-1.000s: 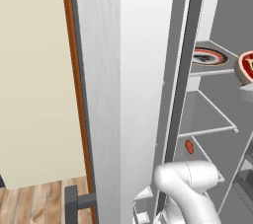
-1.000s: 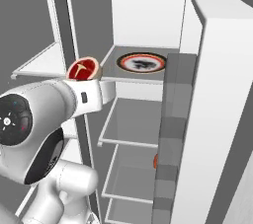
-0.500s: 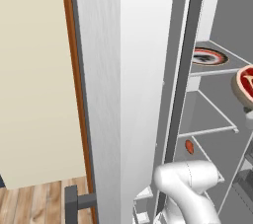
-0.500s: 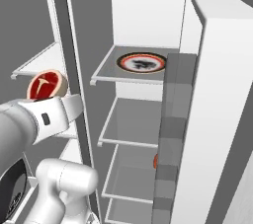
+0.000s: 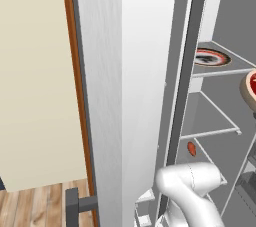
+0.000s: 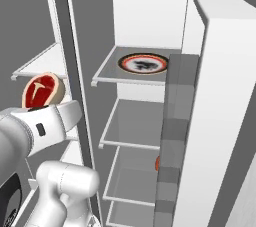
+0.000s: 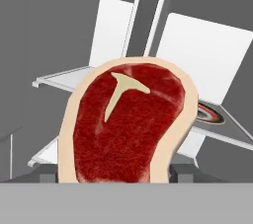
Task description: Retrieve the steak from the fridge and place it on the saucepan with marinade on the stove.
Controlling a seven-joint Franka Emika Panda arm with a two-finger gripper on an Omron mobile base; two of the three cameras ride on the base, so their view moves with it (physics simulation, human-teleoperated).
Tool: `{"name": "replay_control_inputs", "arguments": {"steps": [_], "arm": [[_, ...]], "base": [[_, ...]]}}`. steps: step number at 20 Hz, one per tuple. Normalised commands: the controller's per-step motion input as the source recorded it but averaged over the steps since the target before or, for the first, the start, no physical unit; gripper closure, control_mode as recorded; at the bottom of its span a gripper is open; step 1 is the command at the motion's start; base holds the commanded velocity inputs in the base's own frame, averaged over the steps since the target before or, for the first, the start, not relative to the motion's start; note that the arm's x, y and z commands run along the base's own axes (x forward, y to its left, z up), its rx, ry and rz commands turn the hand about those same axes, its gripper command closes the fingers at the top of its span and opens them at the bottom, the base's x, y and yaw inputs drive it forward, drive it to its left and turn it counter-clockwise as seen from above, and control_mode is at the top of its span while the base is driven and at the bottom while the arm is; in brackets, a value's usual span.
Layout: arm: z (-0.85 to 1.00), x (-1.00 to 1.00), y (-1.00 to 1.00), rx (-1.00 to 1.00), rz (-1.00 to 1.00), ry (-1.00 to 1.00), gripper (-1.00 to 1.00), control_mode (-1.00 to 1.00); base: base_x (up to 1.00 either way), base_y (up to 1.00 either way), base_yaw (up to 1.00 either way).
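Gripping the steak (image 7: pixel 126 124) upright, the gripper (image 7: pixel 106 172) holds it in front of the open fridge (image 6: pixel 200 121), well apart from a plate (image 6: pixel 144 64) in the middle of the top shelf; wood floor (image 5: pixel 40 206) beside.

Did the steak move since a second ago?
Yes. In the right base view the steak has moved left and down, away from the plate on the fridge shelf.

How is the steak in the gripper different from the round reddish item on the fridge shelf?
The steak is oval, standing on edge, with a pale T-shaped bone mark; the round item lies flat with a dark middle. The steak is held by the gripper outside the fridge; the round item rests on the upper shelf. Both have some red, but only the steak has a pale rim.
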Motion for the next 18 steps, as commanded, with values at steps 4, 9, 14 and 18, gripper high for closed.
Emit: {"name": "replay_control_inputs", "arguments": {"steps": [4,9,14,18], "arm": [[0.0,0.0,0.0,0.0,0.0,0.0,1.0,-1.0],[0.0,0.0,0.0,0.0,0.0,0.0,1.0,-1.0],[0.0,0.0,0.0,0.0,0.0,0.0,1.0,1.0],[0.0,0.0,0.0,0.0,0.0,0.0,1.0,1.0]], "base": [[0.0,0.0,0.0],[0.0,0.0,0.0],[0.0,0.0,0.0],[-0.2,-0.01,0.0]]}}
